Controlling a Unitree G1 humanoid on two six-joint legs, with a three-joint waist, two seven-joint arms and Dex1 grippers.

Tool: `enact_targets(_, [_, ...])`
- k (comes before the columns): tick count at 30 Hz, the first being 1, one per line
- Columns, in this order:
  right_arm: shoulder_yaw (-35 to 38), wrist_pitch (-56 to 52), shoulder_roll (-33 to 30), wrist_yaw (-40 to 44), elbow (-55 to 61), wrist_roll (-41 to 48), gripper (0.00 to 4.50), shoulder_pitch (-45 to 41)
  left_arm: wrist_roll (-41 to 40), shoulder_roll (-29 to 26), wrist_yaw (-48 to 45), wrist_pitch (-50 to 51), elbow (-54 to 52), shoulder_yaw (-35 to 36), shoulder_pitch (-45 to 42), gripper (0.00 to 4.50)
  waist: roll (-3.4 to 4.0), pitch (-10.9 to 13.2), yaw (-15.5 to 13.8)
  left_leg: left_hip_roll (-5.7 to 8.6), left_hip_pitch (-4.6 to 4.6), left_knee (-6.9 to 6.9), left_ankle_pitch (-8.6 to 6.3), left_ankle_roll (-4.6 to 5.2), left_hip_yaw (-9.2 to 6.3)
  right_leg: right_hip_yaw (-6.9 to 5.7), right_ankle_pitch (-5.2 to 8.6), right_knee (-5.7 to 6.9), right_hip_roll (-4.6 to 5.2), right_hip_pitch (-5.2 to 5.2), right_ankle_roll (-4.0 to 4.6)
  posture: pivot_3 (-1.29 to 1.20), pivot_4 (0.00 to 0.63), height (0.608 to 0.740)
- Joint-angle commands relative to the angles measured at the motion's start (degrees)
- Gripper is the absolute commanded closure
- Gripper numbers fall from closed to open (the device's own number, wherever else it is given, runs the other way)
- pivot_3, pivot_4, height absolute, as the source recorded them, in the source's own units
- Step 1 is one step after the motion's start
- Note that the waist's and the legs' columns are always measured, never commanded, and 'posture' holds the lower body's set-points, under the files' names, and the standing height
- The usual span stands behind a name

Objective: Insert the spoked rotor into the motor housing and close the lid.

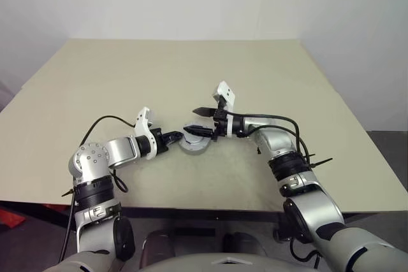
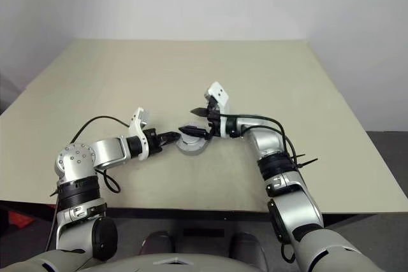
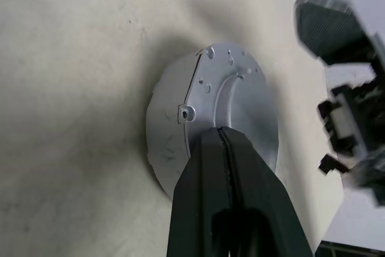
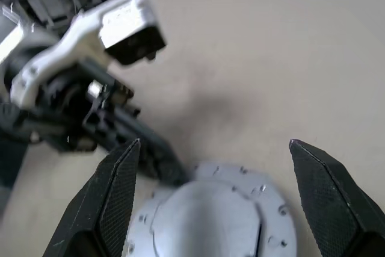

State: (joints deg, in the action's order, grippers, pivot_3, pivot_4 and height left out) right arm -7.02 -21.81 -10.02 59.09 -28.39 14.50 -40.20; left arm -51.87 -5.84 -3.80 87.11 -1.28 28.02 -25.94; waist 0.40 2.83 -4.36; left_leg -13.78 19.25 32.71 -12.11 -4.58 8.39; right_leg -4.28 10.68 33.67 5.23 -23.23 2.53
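I read the assembly as closed: the lid (image 3: 240, 97) lies flat over the motor housing (image 3: 168, 142), which rests on the table (image 1: 191, 74) near its front edge, between the two arms. The spoked rotor is not visible, so I judge it is already seated inside, though I cannot confirm this.

My left gripper (image 1: 175, 136) has its fingers pressed together, tips touching the rim of the housing. My right gripper (image 4: 213, 176) stands spread wide just above the lid, holding nothing.

Remaining work, in my judgement: verify that the lid sits flush all round, then withdraw both arms.
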Motion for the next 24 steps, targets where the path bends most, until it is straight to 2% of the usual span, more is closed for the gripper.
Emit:
enact_targets(1, [3.6,-7.4,0.4,-4.0,0.8,3.2,0.03,-3.5,-1.0,0.7,-1.3,1.2,-1.2,-0.4,-0.4,4.50,0.00,0.0,0.0,0.00,0.00,0.00,0.00,0.00,0.00,0.00,0.00,0.00,0.00,0.00,0.00,0.00,0.000,0.740])
enact_targets(3, [5.5,-13.6,0.1,-6.7,-0.7,4.5,0.03,-5.3,-0.8,0.7,-1.3,1.2,-1.2,-0.3,-0.4,4.50,0.02,0.0,-0.1,0.00,0.00,0.00,0.01,-0.01,0.00,0.00,0.00,0.01,0.00,0.00,0.00,0.00,0.000,0.740])
enact_targets(8, [10.0,-33.9,-4.0,-6.5,-4.6,10.3,0.03,-10.5,-0.4,0.6,-1.5,1.4,-1.3,0.0,-0.3,4.50,0.04,0.0,-0.4,0.01,0.00,0.02,0.07,-0.12,0.00,0.01,0.00,0.01,0.00,0.00,0.00,0.00,0.000,0.740])
enact_targets(11, [11.0,-40.4,-6.7,-5.9,-8.1,11.5,0.03,-12.7,-0.1,0.6,-1.6,1.3,-1.3,0.0,-0.3,4.50,0.07,0.0,-0.6,0.01,0.01,0.02,0.13,-0.23,0.00,0.01,0.00,0.02,0.00,0.00,0.00,0.00,0.000,0.740])
enact_targets(18, [7.2,-47.3,-11.0,-1.8,-7.8,11.6,0.03,-11.0,0.1,0.5,-1.9,1.0,-1.6,0.0,0.1,4.50,0.09,0.1,-1.1,-0.01,0.00,0.02,0.18,-0.31,0.00,0.01,-0.01,0.05,-0.01,-0.02,0.00,0.00,0.000,0.740])
enact_targets(24, [5.4,-44.6,-10.5,-2.8,-13.2,8.8,0.03,-8.7,0.2,0.5,-1.9,0.9,-2.0,0.2,0.4,4.50,0.09,0.1,-1.2,-0.02,-0.02,0.04,0.22,-0.38,0.00,0.01,-0.01,0.10,-0.01,-0.02,0.00,0.00,0.000,0.740])
